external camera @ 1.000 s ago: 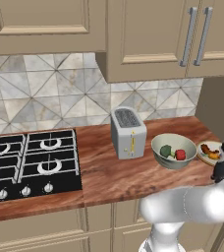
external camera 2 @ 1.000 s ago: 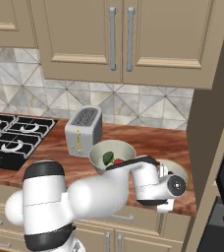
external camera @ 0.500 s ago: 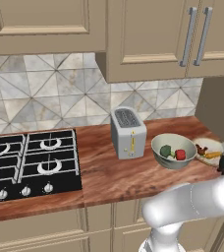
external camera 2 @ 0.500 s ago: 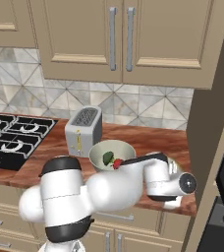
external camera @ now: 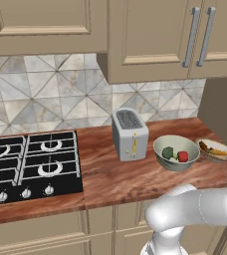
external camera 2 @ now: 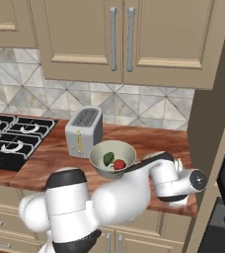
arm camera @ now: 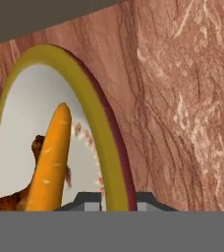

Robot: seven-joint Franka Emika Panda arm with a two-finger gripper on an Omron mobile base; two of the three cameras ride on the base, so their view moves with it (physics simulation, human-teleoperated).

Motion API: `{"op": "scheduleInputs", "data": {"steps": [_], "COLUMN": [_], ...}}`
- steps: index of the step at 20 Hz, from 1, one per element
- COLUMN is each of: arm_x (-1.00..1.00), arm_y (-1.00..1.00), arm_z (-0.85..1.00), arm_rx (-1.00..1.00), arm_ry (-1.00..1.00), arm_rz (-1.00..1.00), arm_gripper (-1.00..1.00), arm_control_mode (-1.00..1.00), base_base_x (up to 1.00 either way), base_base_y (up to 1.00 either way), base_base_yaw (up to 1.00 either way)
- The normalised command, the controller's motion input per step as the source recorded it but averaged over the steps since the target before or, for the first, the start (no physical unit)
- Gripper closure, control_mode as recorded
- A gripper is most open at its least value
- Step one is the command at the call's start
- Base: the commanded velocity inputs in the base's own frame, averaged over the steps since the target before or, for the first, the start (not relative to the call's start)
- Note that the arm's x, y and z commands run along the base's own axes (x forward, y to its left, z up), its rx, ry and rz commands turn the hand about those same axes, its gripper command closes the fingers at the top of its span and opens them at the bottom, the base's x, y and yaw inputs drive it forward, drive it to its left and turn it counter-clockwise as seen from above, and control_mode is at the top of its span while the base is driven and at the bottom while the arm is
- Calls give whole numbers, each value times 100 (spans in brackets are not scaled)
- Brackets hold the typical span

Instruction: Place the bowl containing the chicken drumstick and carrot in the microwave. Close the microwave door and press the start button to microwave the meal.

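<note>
Golden bowl (arm camera: pixel 111 162) rim sits between 2 gripper (arm camera: pixel 115 201) tips at 6 o'clock; grip closed. Bowl lifted off counter (external camera: pixel 130 174); all steps remain.

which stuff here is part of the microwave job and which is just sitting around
Job:
shallow cream bowl with golden rim
orange carrot
dark brown chicken drumstick
gripper

Lying about:
silver toaster
grey-green vegetable bowl
black gas hob
</note>
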Motion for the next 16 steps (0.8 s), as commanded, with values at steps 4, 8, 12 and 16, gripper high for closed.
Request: {"op": "scheduleInputs", "data": {"steps": [4,8,12,16], "arm_x": [-13,-36,-66,-85], "arm_y": [57,68,55,30], "arm_z": [42,47,45,72], "arm_rx": [-21,-28,-26,-9], "arm_ry": [0,-8,-24,-28], "arm_rz": [0,0,0,3], "arm_gripper": [100,100,100,100], "arm_control_mode": [-100,-100,-100,-100], "base_base_x": [0,0,0,0], "base_base_y": [0,0,0,0], "base_base_yaw": [0,0,0,0]}}
